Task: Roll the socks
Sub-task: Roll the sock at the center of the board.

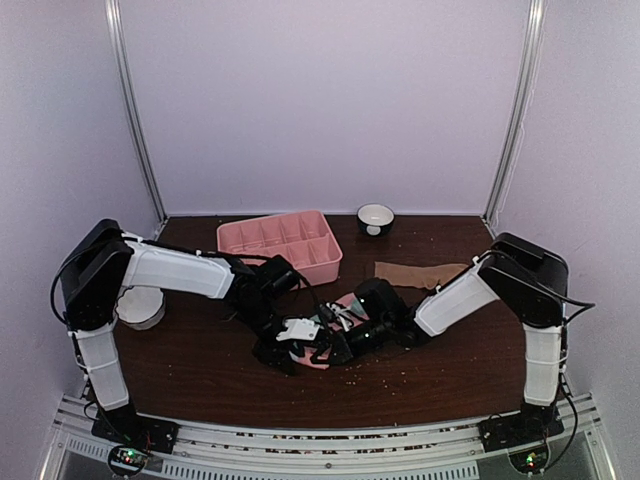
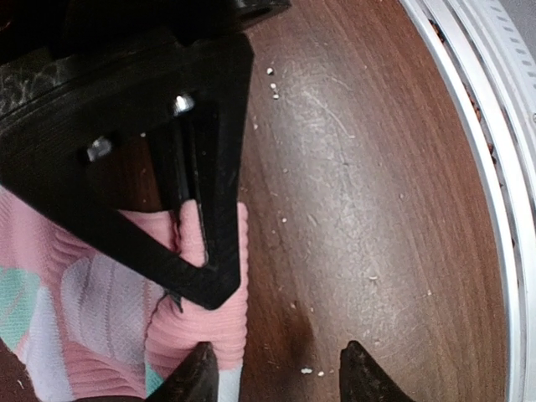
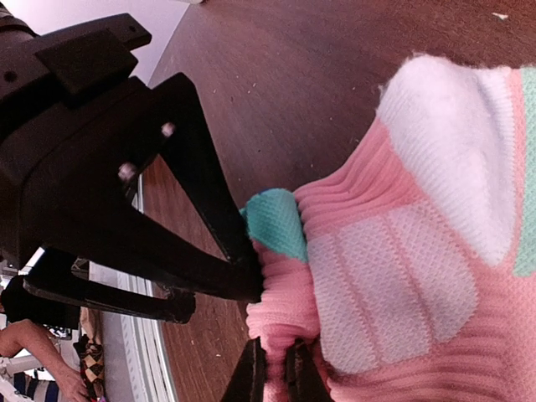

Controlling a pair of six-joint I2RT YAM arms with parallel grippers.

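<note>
Right gripper (image 3: 275, 378): fingers pinched narrow on a ribbed fold of the pink sock (image 3: 402, 276).

Left gripper (image 2: 280, 377): fingers spread wide, holding nothing. One fingertip rests against that same fold; the other is over bare table (image 2: 377, 209).

Recommendation: close the left pair on the fold just beside the right pinch before turning. Hold both grips level and roll tight, so the soft fabric does not spring open.

Beyond the right fingers, a tan strip (image 1: 420, 271) lies flat, well apart from the pink sock.

Surface: dark wood, scuffed, scattered with crumbs.

Farther off: pink tray (image 1: 325, 268), small bowl (image 1: 375, 218), pale walls (image 1: 320, 100).
</note>
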